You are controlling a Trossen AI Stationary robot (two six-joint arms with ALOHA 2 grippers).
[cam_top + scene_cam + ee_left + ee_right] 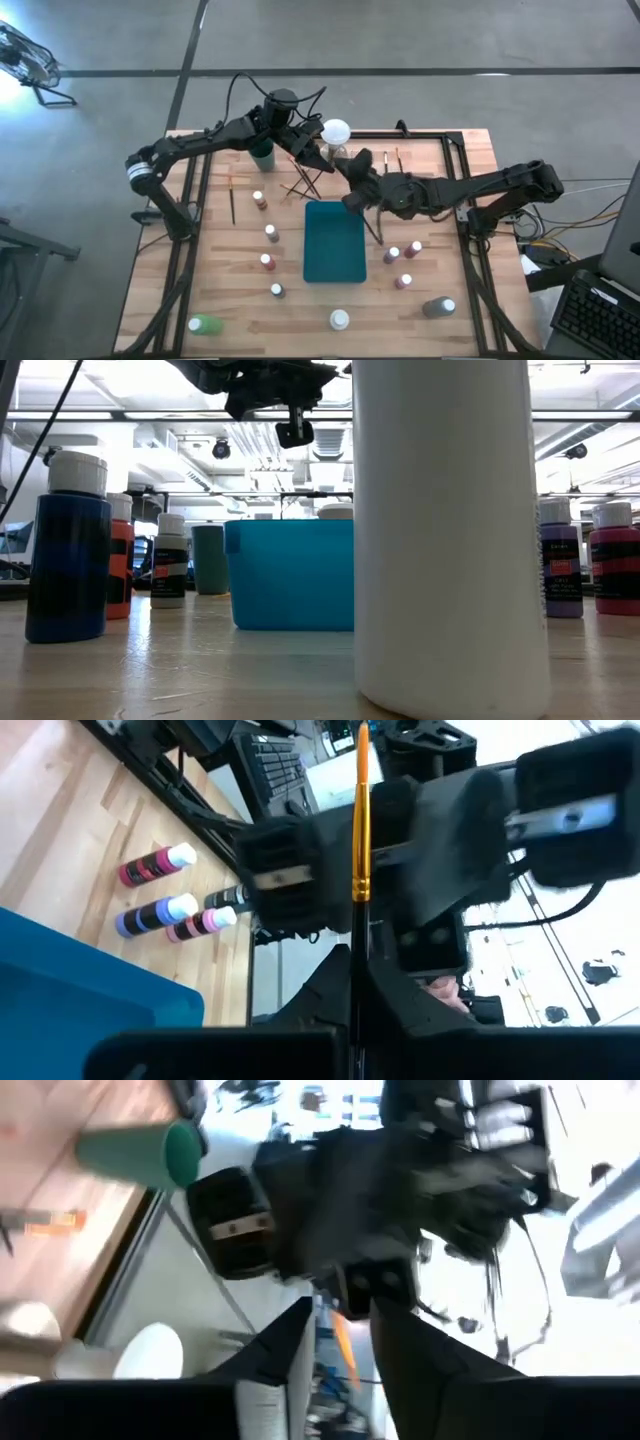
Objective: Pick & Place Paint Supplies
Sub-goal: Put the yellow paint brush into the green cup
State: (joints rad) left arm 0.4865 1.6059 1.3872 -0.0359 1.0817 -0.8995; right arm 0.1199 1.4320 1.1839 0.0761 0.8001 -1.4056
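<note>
Above the far middle of the table, my left gripper [308, 152] is shut on a thin brush [360, 820] with orange bristles. My right gripper [350, 172] faces it, open. In the right wrist view its fingers [290, 1345] stand on either side of the orange bristles [345, 1342]; I see no touch. Small white-capped bottles stand upright left [267, 262] and right [403, 281] of the teal tray [335, 242]. A green bottle [205, 323], a white one [340, 320] and a grey one [438, 308] lie near the near edge. More brushes [300, 185] lie flat on the wood. My left gripper pinches the brush between its two fingers by the dark end [353, 935] below the gold ferrule. The brush runs straight on from the fingers, its orange bristles pointing at my right gripper. It is lifted clear of the table.
A green cup [262, 155] and a white ball [336, 130] on a metal base stand just beyond the grippers. Loose brushes lie at the left [232, 200] and by the far right [385, 160]. In the low view a big white bottle [445, 530] blocks the foreground.
</note>
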